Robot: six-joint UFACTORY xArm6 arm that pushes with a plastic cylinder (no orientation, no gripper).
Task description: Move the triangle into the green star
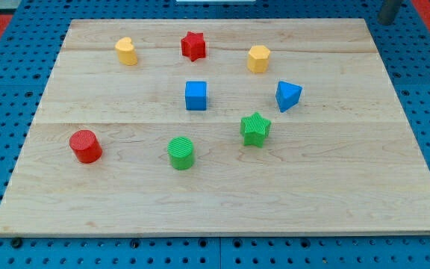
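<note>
Nearest the view's bottom, the wooden board (222,202) lies bare along its front edge; going farther in, a red cylinder (86,146) sits toward eight o'clock of the board's middle and a green cylinder (181,152) near six o'clock. Next comes the green star (255,128), the target, and just beyond it at about one o'clock stands the blue triangle (288,96), near the star but not touching it. A blue cube (196,96) sits level with the triangle, at roughly ten o'clock of the star. Farthest back are a yellow heart-like block (127,51), a red star (193,45) and a yellow hexagonal block (258,58). Of my rod only a dark stub (389,10) shows at the view's top right corner; my tip itself is in sight, just off the board's back right corner, far to the right of the yellow hexagonal block and farther back, and there is no gripper to report as open or closed. To do this step well, I judge the tip should come round to the triangle's one-o'clock side, passing right of the yellow hexagonal block, then push steadily toward seven o'clock through the triangle's middle so it slides straight into the star without spinning off.
</note>
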